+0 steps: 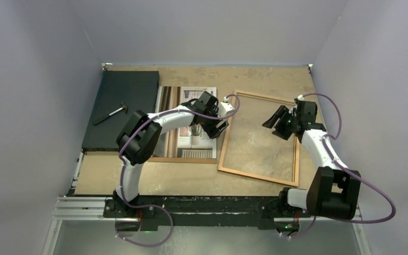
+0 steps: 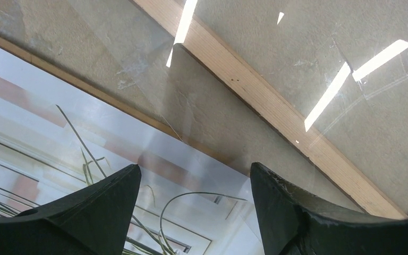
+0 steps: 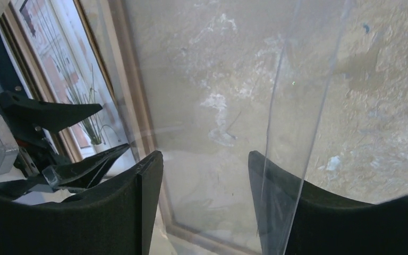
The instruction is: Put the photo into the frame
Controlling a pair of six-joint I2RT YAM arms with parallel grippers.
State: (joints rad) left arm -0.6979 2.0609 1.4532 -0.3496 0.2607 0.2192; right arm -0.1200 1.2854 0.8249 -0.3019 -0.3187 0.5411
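We find the photo (image 1: 195, 139) lying flat on the table (image 1: 191, 180) directly beneath the left gripper (image 1: 216, 129), whose jaws stand apart and hold nothing. From its wrist camera, the left gripper (image 2: 195, 170) hangs over the print's edge, and the plant's thin green leaves on the photo (image 2: 58, 159) run under the fingers. Just past that gripper's fingertips, on the side toward the other arm, lies the frame (image 1: 257, 178), flat on the table and close beside the photo; one wooden rail of the frame (image 2: 265, 101) crosses the left wrist view at a slant. The right gripper (image 1: 275, 125) hovers over the frame's opening with its jaws also apart. In its wrist view, the right gripper (image 3: 204, 156) has the edge of a clear glass pane (image 3: 292, 106) running past one finger; we cannot tell whether they touch. A brown backing board (image 1: 183, 159) shows beneath the photo's near edge. Beyond the left gripper, on the side away from the frame, lies a dark mat (image 1: 122, 95) with a small hammer (image 1: 110, 114) on it.
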